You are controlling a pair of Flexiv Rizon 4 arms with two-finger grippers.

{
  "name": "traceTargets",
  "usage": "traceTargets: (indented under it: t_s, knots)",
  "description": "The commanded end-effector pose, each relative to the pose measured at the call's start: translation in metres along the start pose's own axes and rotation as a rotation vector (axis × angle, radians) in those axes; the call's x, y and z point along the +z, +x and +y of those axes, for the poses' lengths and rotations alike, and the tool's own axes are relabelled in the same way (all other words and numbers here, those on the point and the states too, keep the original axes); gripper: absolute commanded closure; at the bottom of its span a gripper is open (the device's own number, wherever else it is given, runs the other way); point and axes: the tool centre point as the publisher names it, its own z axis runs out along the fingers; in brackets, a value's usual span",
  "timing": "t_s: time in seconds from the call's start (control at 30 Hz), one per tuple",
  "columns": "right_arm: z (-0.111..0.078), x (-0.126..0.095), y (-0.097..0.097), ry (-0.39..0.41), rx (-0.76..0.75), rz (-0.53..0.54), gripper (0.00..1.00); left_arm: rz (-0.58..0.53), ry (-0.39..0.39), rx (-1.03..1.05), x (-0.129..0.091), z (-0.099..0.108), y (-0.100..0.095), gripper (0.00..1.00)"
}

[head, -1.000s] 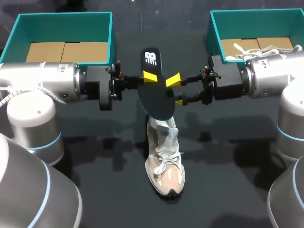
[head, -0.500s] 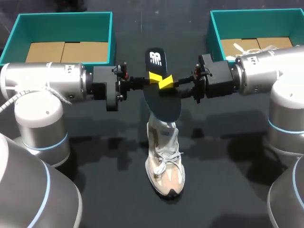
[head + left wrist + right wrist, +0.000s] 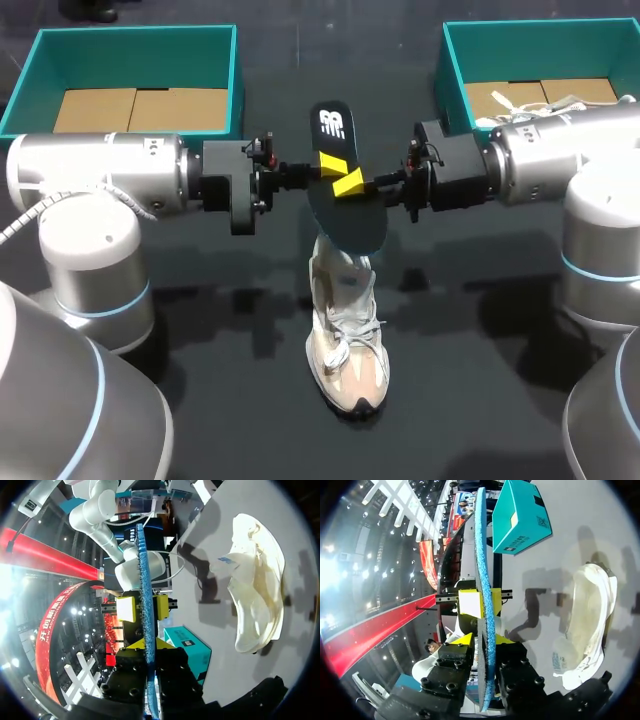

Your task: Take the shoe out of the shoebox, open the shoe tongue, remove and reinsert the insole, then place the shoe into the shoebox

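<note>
Head view first: the insole (image 3: 345,195) is up in the air over the middle of the table (image 3: 200,400), held by the left gripper while the right gripper closes around it. The left gripper (image 3: 333,163) comes in from the left and the right gripper (image 3: 350,183) from the right. Their yellow tips sit right next to each other on the insole's midsection.

Both wrist views back this up. Each one sees the insole edge-on, its blue edge running straight out between that arm's own two fingers, though only the left arm's press against it yet. The other arm's yellow tips are just ahead, on either side of it. So the left jaws are closed narrow on the insole, the right jaws are still closing around it, and neither holds anything else.

The insole's upper face is dark with a white mark at the far end. Its near end overlaps the shoe (image 3: 348,340) from this angle, and I can't tell if they touch.

The shoe stands on the table outside both boxes, toe toward the robot, tongue pulled up. The left shoebox (image 3: 135,40) sits far left with bare cardboard (image 3: 140,108) on its floor. The right shoebox (image 3: 540,35) sits far right and holds a pale laced item (image 3: 530,103), partly behind the right arm.
</note>
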Motion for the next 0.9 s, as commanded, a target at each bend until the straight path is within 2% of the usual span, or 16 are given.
traceTargets:
  t_s: [0.03,0.23,0.27,0.3,0.6,0.63,0.67,0.7,0.9]
  knots:
    - [-0.001,-0.001,0.0,-0.006,0.003,-0.004,0.81,-0.002,-0.001,0.002,0.0,0.001,0.001,1.0]
    - [0.001,-0.002,-0.001,-0.005,0.002,-0.004,0.85,-0.008,0.001,0.005,-0.002,0.0,-0.001,1.0]
    - [0.001,-0.002,-0.001,-0.005,0.002,-0.003,0.87,-0.009,0.002,0.005,-0.002,0.0,-0.001,1.0]
    - [0.002,-0.002,-0.001,-0.005,0.002,-0.002,1.0,-0.01,0.003,0.005,-0.001,-0.001,-0.001,1.0]
    - [0.003,-0.002,-0.005,-0.018,0.0,0.007,1.0,-0.01,0.017,0.001,-0.002,-0.004,0.001,1.0]
    - [0.003,-0.003,-0.005,-0.024,-0.002,0.007,1.0,-0.009,0.018,-0.004,-0.003,-0.004,0.0,0.76]
    - [0.002,-0.003,-0.006,-0.028,-0.003,0.006,1.0,-0.006,0.02,-0.02,-0.006,-0.005,0.0,0.09]
    - [0.002,-0.005,-0.006,-0.033,-0.006,0.005,1.0,-0.002,0.022,-0.034,-0.01,-0.005,-0.001,0.0]
    - [0.004,-0.015,-0.008,-0.055,-0.04,-0.005,1.0,0.097,-0.001,-0.108,-0.042,-0.016,0.008,0.0]
